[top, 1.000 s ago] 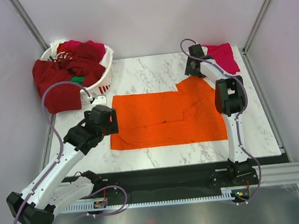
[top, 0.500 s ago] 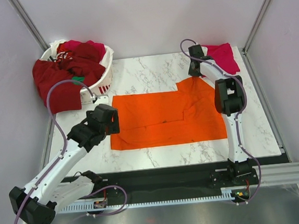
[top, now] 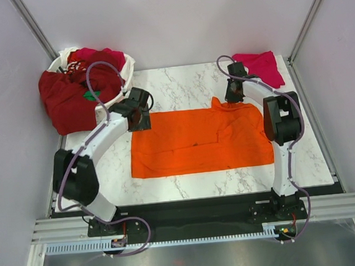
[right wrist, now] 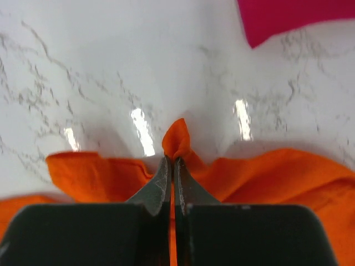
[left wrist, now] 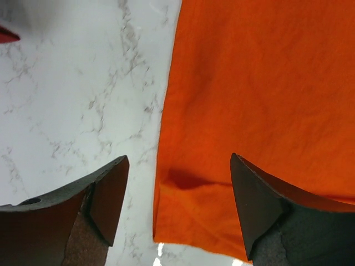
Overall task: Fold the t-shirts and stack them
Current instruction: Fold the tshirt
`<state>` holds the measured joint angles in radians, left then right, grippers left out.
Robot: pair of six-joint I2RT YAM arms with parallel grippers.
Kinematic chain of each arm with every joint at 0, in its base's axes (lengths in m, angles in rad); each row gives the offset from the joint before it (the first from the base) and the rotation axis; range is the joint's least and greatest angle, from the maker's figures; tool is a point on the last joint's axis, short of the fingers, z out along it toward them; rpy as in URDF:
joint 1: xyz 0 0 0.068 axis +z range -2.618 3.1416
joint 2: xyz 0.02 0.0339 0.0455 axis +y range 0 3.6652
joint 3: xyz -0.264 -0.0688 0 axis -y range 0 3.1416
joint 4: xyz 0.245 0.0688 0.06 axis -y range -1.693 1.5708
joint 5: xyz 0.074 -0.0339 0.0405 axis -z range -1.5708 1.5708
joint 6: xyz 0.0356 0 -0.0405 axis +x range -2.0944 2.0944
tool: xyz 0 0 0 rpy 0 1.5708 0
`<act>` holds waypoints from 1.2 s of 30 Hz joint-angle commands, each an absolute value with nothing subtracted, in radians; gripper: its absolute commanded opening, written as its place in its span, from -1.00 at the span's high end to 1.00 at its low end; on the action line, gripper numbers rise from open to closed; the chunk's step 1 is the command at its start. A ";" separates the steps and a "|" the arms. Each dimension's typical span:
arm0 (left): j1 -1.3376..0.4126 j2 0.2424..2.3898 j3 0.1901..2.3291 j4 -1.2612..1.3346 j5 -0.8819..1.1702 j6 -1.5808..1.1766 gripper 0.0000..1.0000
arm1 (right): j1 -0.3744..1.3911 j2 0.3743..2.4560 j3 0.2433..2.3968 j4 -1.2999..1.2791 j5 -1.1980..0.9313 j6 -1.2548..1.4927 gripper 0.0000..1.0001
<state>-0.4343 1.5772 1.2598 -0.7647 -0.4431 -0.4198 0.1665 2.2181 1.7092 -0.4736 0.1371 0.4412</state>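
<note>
A bright orange t-shirt (top: 200, 140) lies spread flat on the marble table (top: 179, 83). My right gripper (top: 232, 97) is shut on a pinch of the shirt's far right edge, and a small orange peak (right wrist: 177, 138) sticks out past the closed fingertips (right wrist: 173, 160). My left gripper (top: 140, 114) hovers open over the shirt's far left corner (left wrist: 183, 221), with one finger (left wrist: 108, 194) over the marble and the other (left wrist: 258, 205) over the cloth. A magenta t-shirt (top: 262, 66) lies folded at the far right corner. Dark red t-shirts (top: 69, 102) and a bit of green (top: 89, 95) spill from the basket.
The white slotted basket (top: 129, 65) stands at the far left corner, with cloth hanging over its near side. Grey walls and metal posts close in the table on three sides. The magenta cloth (right wrist: 294, 16) lies just beyond my right gripper.
My left arm swung from the near left side up to the orange shirt's far left corner. My right gripper shut on the shirt's far right edge and bunched it slightly.
</note>
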 commanded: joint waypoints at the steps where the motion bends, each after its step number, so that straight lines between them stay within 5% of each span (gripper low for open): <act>1: -0.390 1.742 1.376 -0.693 -0.376 -0.413 -0.56 | 0.173 2.076 1.612 -0.411 0.069 0.466 1.00; 15: -0.259 2.141 1.669 -0.566 -0.215 -0.396 -0.18 | 0.172 1.951 1.496 -0.379 0.031 0.449 1.00; 21: -0.259 2.216 1.692 -0.525 -0.202 -0.361 -0.32 | 0.170 1.950 1.486 -0.376 0.035 0.442 1.00; 30: -0.287 2.240 1.683 -0.558 -0.228 -0.388 -0.13 | 0.160 1.956 1.488 -0.371 0.021 0.446 1.00; 36: -0.327 2.256 1.733 -0.662 -0.264 -0.413 -0.42 | 0.150 1.941 1.479 -0.371 0.014 0.451 1.00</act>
<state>-0.2913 2.1929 1.7027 -0.5022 -0.2680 -0.3988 0.1581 2.0006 1.4853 -0.3992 0.0296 0.4480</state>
